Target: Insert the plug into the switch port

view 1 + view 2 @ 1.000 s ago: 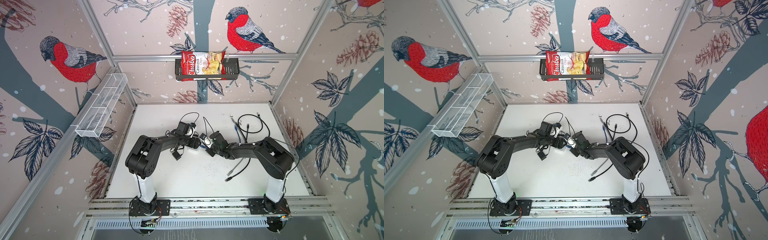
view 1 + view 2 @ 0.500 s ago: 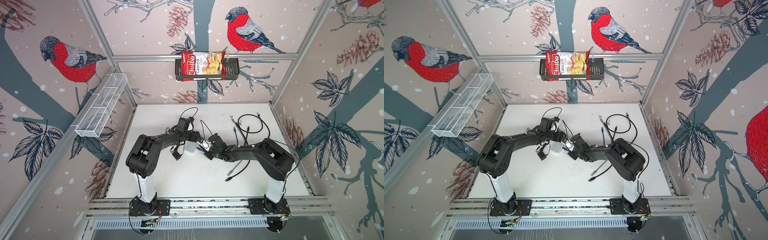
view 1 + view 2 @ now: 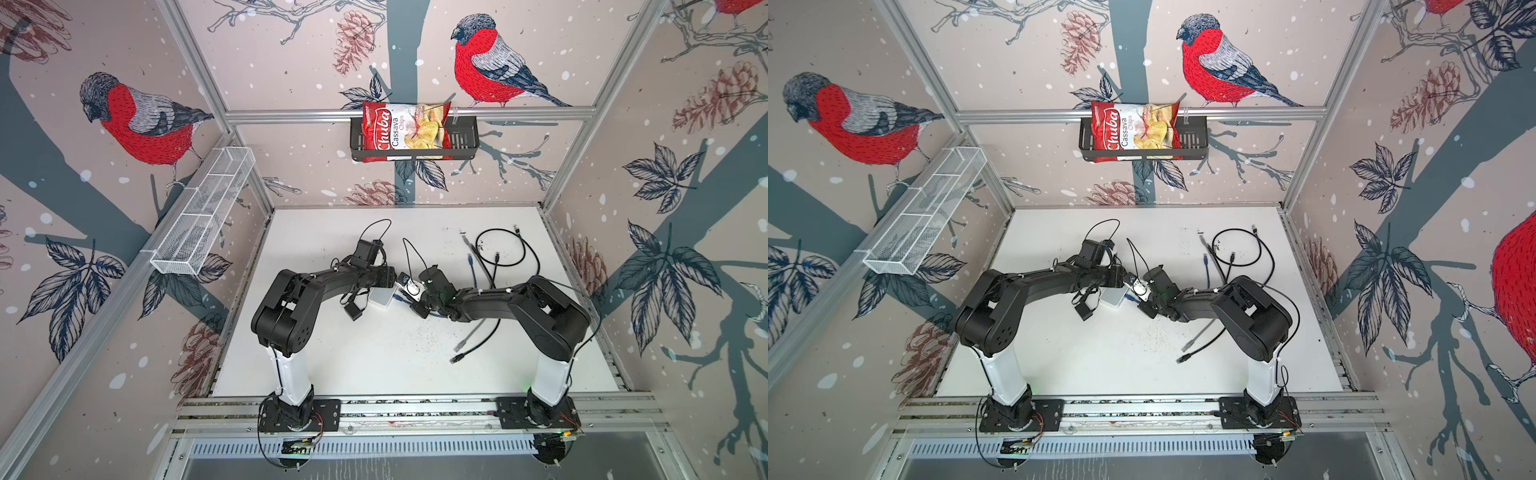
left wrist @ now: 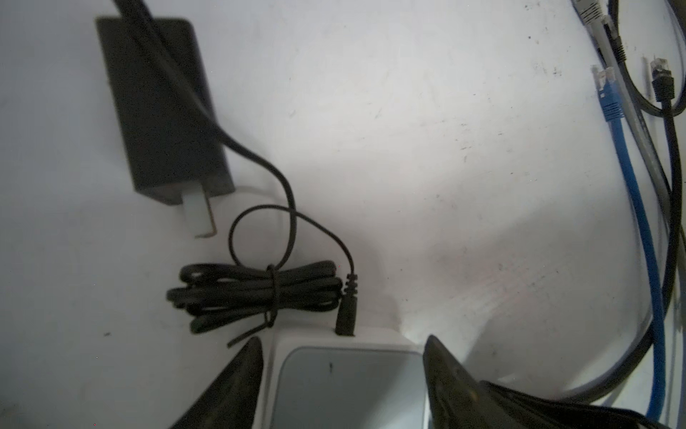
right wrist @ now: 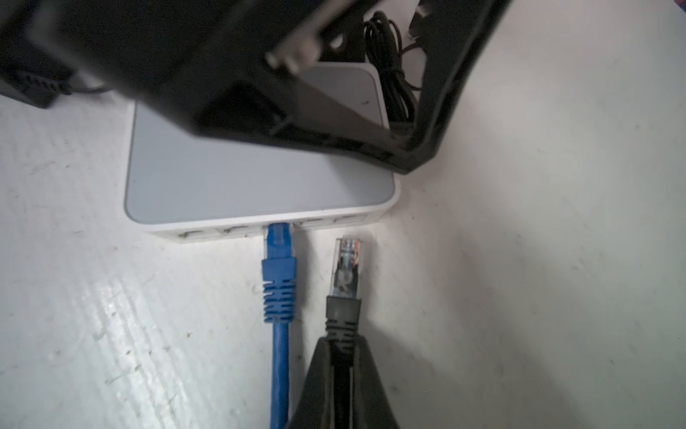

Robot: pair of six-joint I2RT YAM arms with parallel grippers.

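In both top views the left gripper (image 3: 384, 291) is low over the white switch (image 3: 381, 297). In the left wrist view its jaws, spread, straddle the switch. In the right wrist view the right gripper (image 5: 339, 356) pinches the black cable, with the plug (image 5: 346, 267) just short of a free port beside the blue plug (image 5: 278, 260), so insertion can begin.

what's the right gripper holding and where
The black cable, pinched at its strain-relief boot just behind the clear plug, by the right gripper.

Plug (image 5: 345, 267) just beside switch (image 5: 256, 174) ports — apart; adapter (image 4: 163, 107) behind.
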